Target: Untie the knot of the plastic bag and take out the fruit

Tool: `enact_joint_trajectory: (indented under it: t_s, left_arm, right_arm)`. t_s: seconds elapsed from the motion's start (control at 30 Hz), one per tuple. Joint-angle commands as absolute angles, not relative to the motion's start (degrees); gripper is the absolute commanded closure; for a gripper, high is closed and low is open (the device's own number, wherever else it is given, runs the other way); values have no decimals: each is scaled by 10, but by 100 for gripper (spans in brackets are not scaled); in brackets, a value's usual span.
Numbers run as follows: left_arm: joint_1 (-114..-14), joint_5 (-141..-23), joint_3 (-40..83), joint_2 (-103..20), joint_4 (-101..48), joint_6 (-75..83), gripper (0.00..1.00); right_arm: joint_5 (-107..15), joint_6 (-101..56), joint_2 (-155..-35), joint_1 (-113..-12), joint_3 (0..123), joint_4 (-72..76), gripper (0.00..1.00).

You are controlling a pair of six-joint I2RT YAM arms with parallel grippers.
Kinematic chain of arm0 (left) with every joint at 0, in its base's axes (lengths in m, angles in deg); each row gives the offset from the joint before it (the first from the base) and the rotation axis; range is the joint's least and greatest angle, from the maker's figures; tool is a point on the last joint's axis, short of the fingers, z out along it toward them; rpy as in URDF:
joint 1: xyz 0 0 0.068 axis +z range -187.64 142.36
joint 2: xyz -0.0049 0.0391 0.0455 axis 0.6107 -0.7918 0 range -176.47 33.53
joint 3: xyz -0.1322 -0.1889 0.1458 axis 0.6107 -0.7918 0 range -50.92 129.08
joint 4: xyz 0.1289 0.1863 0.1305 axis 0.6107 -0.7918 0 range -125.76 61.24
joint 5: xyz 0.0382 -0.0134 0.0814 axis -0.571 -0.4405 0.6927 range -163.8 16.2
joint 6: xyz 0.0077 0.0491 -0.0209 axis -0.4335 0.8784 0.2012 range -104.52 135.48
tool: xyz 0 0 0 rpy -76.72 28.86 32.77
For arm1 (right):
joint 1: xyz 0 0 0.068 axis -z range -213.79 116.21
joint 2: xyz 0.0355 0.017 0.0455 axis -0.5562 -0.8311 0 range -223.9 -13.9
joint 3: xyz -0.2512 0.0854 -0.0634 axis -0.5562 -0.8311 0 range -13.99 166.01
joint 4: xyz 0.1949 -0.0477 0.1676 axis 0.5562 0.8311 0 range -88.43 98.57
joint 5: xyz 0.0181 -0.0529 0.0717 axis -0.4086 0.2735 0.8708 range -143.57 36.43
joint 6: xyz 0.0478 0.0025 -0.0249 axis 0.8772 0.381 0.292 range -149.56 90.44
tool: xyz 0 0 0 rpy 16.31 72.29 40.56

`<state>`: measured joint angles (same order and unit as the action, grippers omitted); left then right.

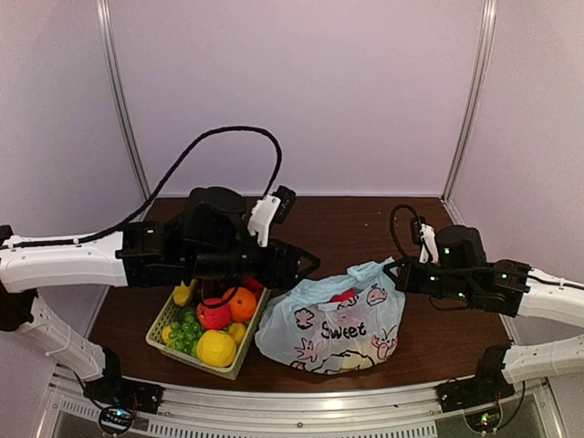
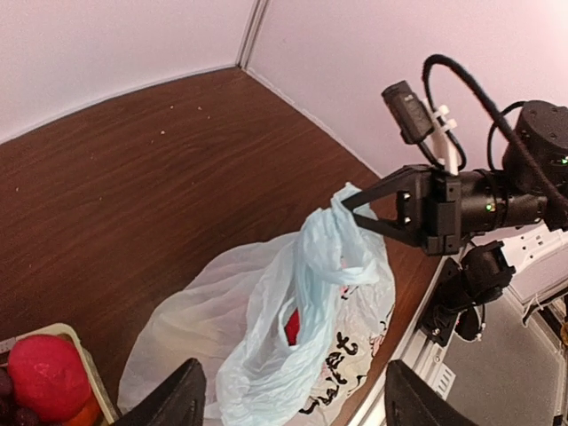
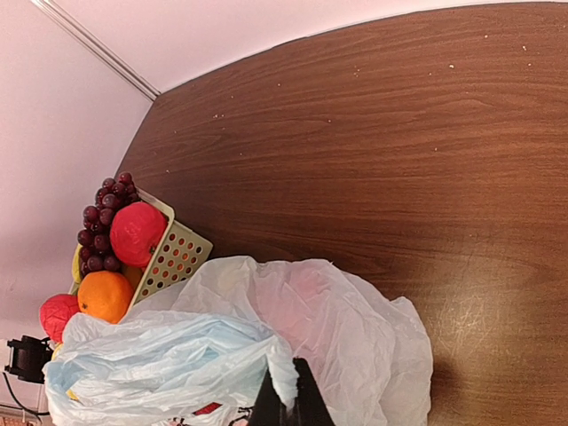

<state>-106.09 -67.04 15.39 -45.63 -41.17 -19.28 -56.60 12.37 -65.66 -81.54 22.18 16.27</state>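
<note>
Pale blue film bunches at the top of the plastic bag, which lies slumped on the dark wood surface, just right of the basket and touching its near corner. Dark print, including the word "Sweet", runs across its side.

The right end effector is clenched on a twisted blue handle at the bag's upper right. It holds that strip lifted above the rest of the film, and in the right wrist view the two fingers meet with the film pinched between them. Whether the handles are knotted below that pinch I cannot tell.

The left end effector hangs released over the bag's left shoulder. Its fingers stand wide apart with nothing gripped, and the film lies below the gap.

A slit in the crumpled plastic shows a red fruit inside the bag, and other shapes show only dimly through the film.

The cream perforated basket holds:
- a lumpy lemon at the near end
- green grapes
- a red apple-like piece
- an orange
- a curved yellow piece at the far rim
- dark purple grapes, seen from the right wrist
</note>
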Motion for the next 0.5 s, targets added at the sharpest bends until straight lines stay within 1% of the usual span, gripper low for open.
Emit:
enact_joint_trajectory:
  t_s: [0.0,0.13,0.23,0.3,0.47]
  left_arm:
    - [-1101,-671,212,-509,-436,-91,28]
    - [-1126,-622,264,-565,-483,-72,26]
    - [-1136,-545,298,-608,-536,-70,23]
    - [-1136,-513,321,-632,-567,-68,19]
    - [-1137,-457,338,-662,-578,-80,16]
  right_arm:
    - [-568,130,-654,-813,238,157,100]
    - [-568,132,-651,-812,240,160,100]
    - [-567,134,-650,-812,239,159,100]
    - [-566,135,-649,-812,236,160,100]
    - [-563,136,-650,-812,236,157,100]
